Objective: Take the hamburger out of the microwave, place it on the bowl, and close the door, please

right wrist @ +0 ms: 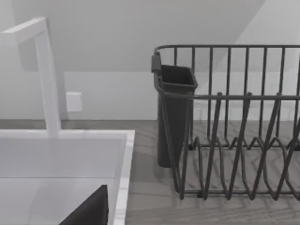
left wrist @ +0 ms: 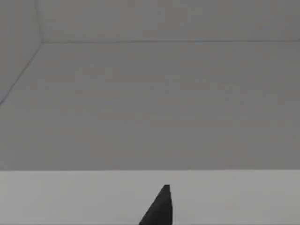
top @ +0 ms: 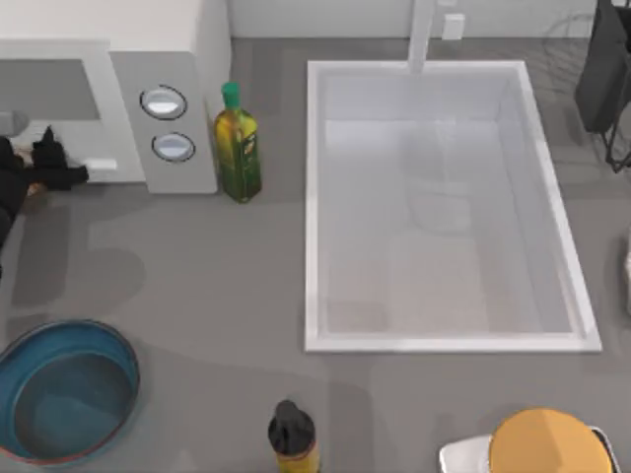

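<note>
Top view first: the left gripper (top: pixel 49 163) is a black shape at the desk's left edge, right at the front of the microwave (top: pixel 168 59), just beside a pale strip at the lower edge of its open mouth. Whether its fingers are spread or pressed together I cannot tell. A small tan patch shows under the gripper's black body, too hidden to name. In the left wrist view one dark fingertip (left wrist: pixel 160 208) points up over a pale ledge, with a plain grey cavity of flat walls beyond.

The microwave is a white box in the desk's far left corner, with a grey panel carrying two round silver-blue dials (top: pixel 164 102). The door is open, with a white frame around the grey cavity. The bowl (top: pixel 64 389) sits in the near left corner, wide, teal-blue, thin reddish-brown rim, nothing in it, well apart from the microwave.

A green bottle (top: pixel 237 148) stands just beside the microwave's right side. A white sink (top: pixel 444 212) fills the middle and right. A dark-capped bottle (top: pixel 293 439) and an orange-yellow dome (top: pixel 547 443) lie along the near edge.

The right wrist view looks onto the sink's rim (right wrist: pixel 124 168), a white faucet (right wrist: pixel 47 75) and a dark wire rack (right wrist: pixel 234 122).
</note>
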`<action>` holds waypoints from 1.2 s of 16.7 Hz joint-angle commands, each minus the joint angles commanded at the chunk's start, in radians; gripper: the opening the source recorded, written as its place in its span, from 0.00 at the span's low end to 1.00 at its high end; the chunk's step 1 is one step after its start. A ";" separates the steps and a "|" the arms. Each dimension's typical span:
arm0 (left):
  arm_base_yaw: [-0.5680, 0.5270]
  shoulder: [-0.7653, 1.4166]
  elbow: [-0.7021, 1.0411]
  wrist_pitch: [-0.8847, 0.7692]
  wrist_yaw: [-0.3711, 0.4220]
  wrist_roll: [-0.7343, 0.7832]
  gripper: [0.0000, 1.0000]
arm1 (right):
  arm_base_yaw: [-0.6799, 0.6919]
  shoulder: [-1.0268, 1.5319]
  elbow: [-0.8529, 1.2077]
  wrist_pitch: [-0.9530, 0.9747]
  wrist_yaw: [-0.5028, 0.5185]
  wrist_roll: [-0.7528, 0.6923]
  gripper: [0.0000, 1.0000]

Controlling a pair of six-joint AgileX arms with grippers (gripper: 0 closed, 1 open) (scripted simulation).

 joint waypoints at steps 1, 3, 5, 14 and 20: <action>0.005 -0.025 -0.064 0.041 0.005 0.001 0.00 | 0.000 0.000 0.000 0.000 0.000 0.000 1.00; 0.013 -0.068 -0.160 0.109 0.012 0.003 0.00 | 0.000 0.000 0.000 0.000 0.000 0.000 1.00; 0.019 -0.094 -0.214 0.151 0.017 0.005 0.00 | 0.000 0.000 0.000 0.000 0.000 0.000 1.00; 0.014 -0.157 -0.218 0.105 0.016 0.007 0.00 | 0.000 0.000 0.000 0.000 0.000 0.000 1.00; 0.015 -0.383 -0.217 -0.125 0.013 0.008 0.00 | 0.000 0.000 0.000 0.000 0.000 0.000 1.00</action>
